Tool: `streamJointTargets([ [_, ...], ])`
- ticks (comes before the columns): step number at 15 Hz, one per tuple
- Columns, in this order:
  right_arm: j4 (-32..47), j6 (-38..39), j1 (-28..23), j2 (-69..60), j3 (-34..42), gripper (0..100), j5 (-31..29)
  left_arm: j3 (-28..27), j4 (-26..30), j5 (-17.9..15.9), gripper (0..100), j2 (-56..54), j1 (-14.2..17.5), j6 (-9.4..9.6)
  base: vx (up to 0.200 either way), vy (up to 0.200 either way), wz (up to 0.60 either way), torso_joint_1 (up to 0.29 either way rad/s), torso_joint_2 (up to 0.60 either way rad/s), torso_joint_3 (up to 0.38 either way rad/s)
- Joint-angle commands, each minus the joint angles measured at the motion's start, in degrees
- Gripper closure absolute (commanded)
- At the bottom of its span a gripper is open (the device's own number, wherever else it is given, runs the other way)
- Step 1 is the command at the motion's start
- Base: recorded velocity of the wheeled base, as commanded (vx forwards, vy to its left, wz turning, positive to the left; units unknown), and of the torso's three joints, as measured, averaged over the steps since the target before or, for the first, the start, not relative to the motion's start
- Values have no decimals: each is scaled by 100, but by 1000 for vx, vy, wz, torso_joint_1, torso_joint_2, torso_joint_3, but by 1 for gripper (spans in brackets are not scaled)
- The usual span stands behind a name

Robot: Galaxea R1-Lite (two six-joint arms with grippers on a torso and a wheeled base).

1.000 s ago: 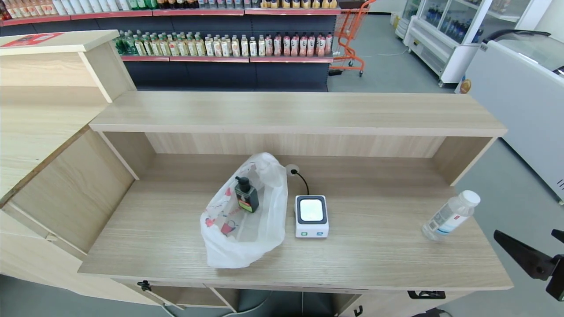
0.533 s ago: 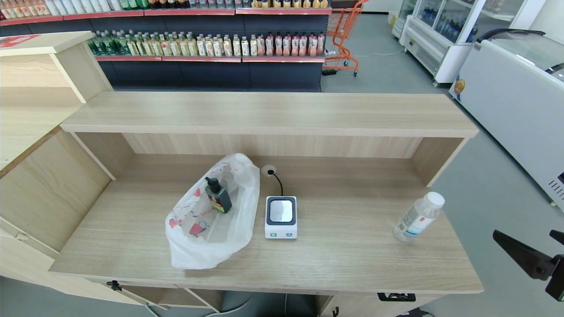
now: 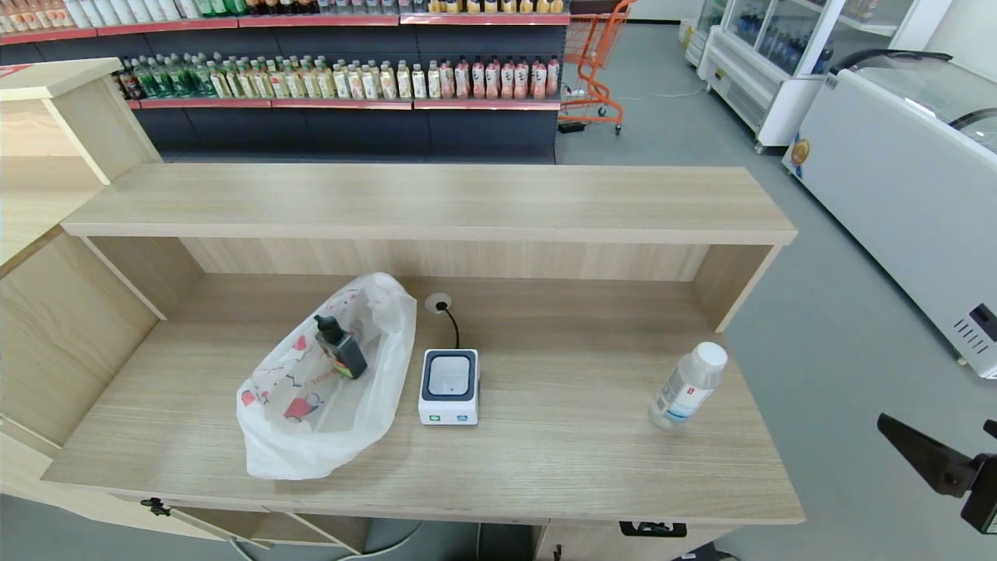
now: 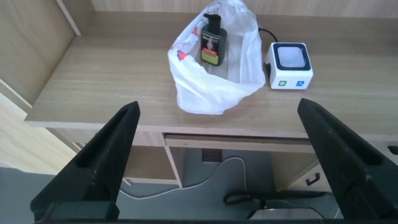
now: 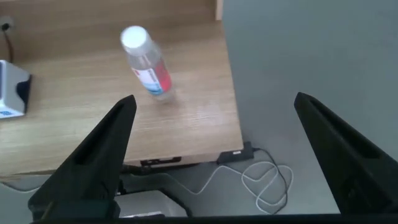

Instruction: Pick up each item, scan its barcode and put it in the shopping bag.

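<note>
I see both claws spread wide with nothing in them: the left claw [image 4: 217,109] hangs off the near edge of the desk [image 3: 561,460], facing the shopping bag [image 3: 311,405], and the right claw [image 5: 214,102] hangs off the desk's right front corner, near the clear bottle [image 3: 688,386]. That white-capped bottle stands upright near the right end of the desk, well apart from the scanner [image 3: 449,376], which sits just beside the bag on its right. The bag lies open with a dark pump bottle [image 3: 340,352] inside it.
</note>
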Motion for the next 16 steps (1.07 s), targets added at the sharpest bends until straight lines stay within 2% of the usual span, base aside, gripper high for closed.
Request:
streamJointTargets([
  [1,10,-11,-259,102,278,0,-155,0,-4,5,0,-1,9,-3,0,0,0,0,0,0],
  [2,10,-11,-267,119,366,0,-164,0,-4,5,0,-1,9,-3,0,0,0,0,0,0],
  [4,-34,-292,-733,515,585,0,-305,0,-4,-4,0,-1,9,-3,0,0,0,0,0,0],
  [8,-368,-319,-698,1235,647,0,-322,0,-4,5,0,-1,9,-3,0,0,0,0,0,0],
  [10,-1036,-240,-645,2167,410,0,-305,0,-4,5,0,-1,9,-3,0,0,0,0,0,0],
  [16,-2073,-231,-259,3828,216,0,-129,0,-4,5,0,-1,9,-3,0,0,0,0,0,0],
])
